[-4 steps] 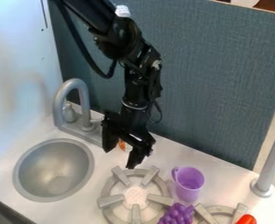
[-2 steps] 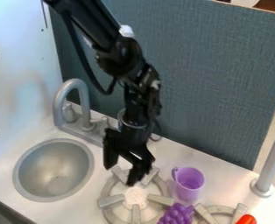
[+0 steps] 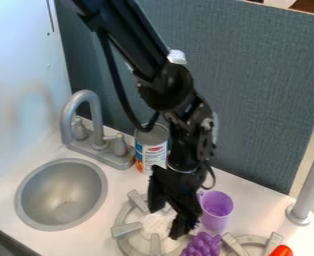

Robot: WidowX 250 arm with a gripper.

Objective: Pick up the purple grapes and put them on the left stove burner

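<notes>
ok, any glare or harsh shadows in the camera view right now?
Camera view: pale sheen on the white wall; soft lighter patch low in the sink; jaws nearly black, little surface detail; purple cup beside them well lit. No hard-edged shadow I can pick out.

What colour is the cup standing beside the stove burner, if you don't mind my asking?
The cup is purple, best seen in the camera view.

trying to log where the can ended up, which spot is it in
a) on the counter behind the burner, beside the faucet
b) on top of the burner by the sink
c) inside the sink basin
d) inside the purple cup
A: the can stands on the counter behind the burner, just beside the faucet.
</notes>
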